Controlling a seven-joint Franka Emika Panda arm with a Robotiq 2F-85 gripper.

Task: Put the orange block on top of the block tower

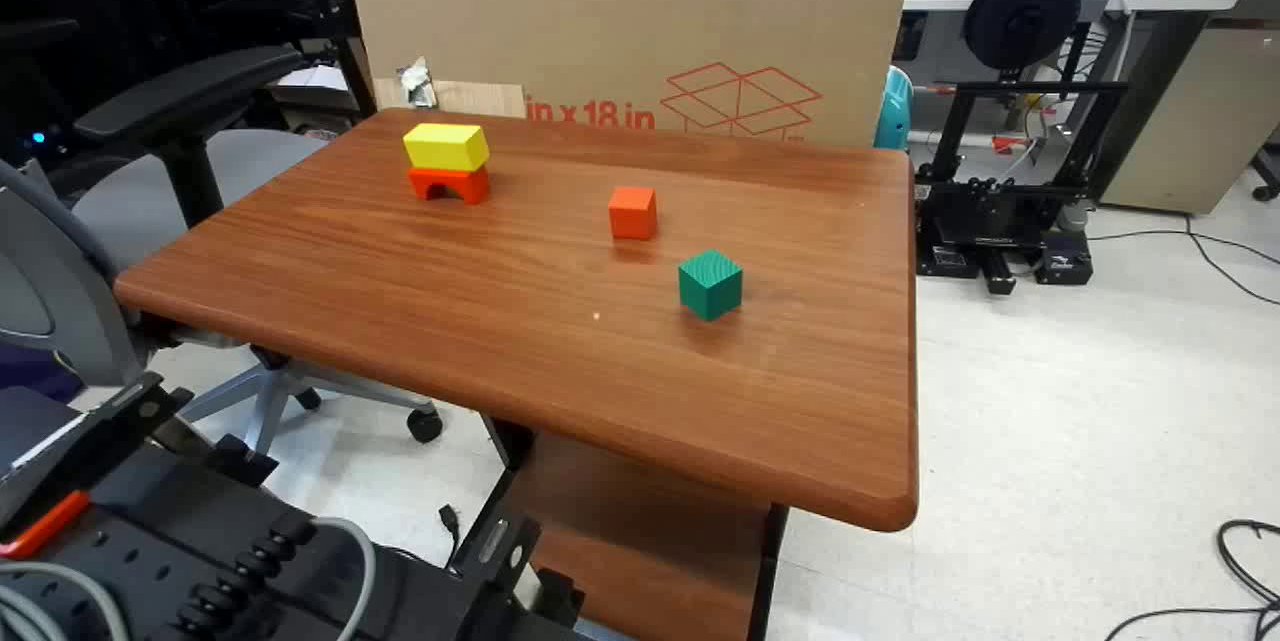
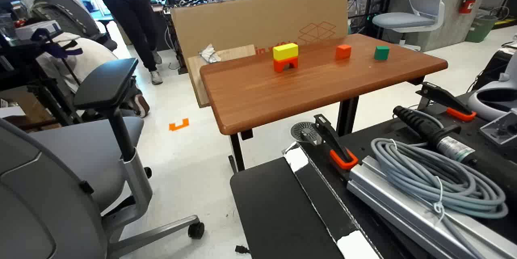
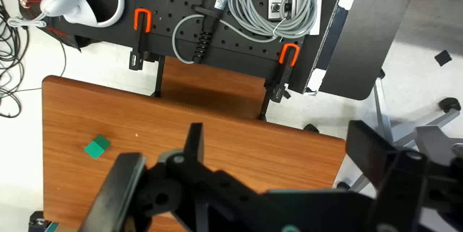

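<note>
The orange block (image 1: 633, 213) is a small red-orange cube alone on the brown table; it also shows in an exterior view (image 2: 343, 51). The block tower (image 1: 446, 149) is a yellow block over a red-orange arch-shaped block, and shows in both exterior views (image 2: 285, 52). It stands apart from the orange block, nearer the table's chair-side end. My gripper (image 3: 276, 125) shows only in the wrist view, high over the table, with its fingers wide apart and nothing between them. The orange block and tower do not show in the wrist view, where the gripper covers part of the table.
A green cube (image 1: 710, 284) stands near the orange block and shows in the wrist view (image 3: 97, 147). A cardboard sheet (image 1: 600, 21) stands behind the table (image 1: 480, 321). A black bench with a cable coil (image 3: 246, 15) and orange-handled clamps (image 3: 285, 62) lies opposite.
</note>
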